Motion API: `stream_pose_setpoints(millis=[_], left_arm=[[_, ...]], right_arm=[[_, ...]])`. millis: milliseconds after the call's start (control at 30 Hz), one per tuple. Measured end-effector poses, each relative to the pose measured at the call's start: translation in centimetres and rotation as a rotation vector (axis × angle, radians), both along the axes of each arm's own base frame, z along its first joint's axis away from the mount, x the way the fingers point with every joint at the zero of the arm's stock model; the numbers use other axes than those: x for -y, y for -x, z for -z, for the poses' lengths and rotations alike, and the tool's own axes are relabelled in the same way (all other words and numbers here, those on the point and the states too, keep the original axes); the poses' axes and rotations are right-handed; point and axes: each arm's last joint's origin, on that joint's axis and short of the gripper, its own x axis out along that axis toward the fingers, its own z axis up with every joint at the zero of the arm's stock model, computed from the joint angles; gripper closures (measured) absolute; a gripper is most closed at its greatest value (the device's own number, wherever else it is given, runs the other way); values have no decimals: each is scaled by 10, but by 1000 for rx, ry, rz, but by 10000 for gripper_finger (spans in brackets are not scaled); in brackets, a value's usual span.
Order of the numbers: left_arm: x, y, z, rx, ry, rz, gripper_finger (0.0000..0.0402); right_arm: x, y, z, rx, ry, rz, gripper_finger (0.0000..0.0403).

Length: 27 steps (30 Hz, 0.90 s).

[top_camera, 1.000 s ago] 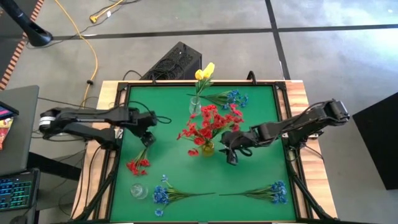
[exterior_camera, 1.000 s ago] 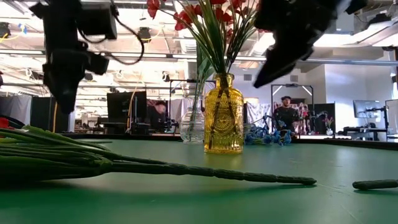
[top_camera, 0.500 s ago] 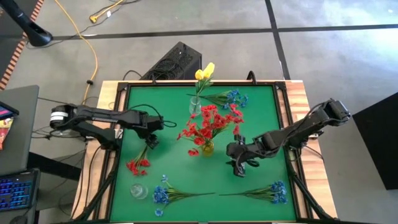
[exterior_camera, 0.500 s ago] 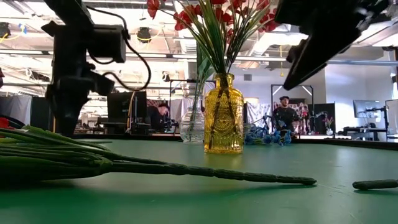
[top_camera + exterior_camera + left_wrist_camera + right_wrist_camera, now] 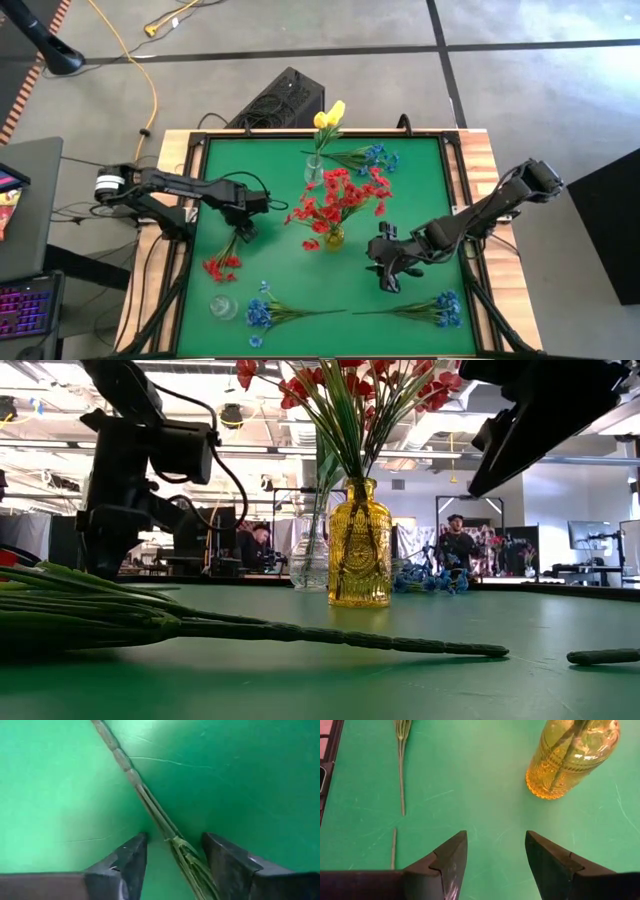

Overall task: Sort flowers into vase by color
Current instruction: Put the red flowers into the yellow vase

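Note:
A red spray (image 5: 224,262) lies flat on the green mat, its stem (image 5: 161,822) pointing toward the far side, well to the left of the yellow glass vase (image 5: 333,238), which holds red flowers (image 5: 338,197). My left gripper (image 5: 172,851) is open and low over that stem, one finger on each side, not touching it. My right gripper (image 5: 388,276) is open and empty. It hovers to the near right of the yellow vase (image 5: 572,755). A clear vase (image 5: 314,170) holds yellow tulips (image 5: 328,116). Blue sprays lie at the far side (image 5: 372,157), near left (image 5: 262,310) and near right (image 5: 438,308).
A small clear glass vase (image 5: 222,306) stands near the mat's near-left corner. The two near blue sprays' stems (image 5: 401,770) point at each other along the near edge, and one stem (image 5: 330,637) runs across the low view. A black frame borders the mat (image 5: 420,215).
My left gripper has moved down and a little toward the near edge, settling over the red spray's stem. My right gripper has drawn away from the yellow vase toward the table's near edge and slightly right. The flowers have stayed where they were.

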Motion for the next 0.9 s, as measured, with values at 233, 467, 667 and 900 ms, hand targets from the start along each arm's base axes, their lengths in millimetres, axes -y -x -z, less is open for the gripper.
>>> stream_pose_setpoints(millis=[233,467,667,900], left_arm=[[0,0,-4,31,5,13,353],[-3,-2,-26,125,-130,23,386],[-6,0,-63,289,-248,2,393],[-3,11,-119,666,-349,46,394]], right_arm=[[0,0,0,-1,1,1,175],[0,0,0,0,-1,2,175],[0,0,0,0,-4,5,175],[0,0,0,1,-17,20,175]])
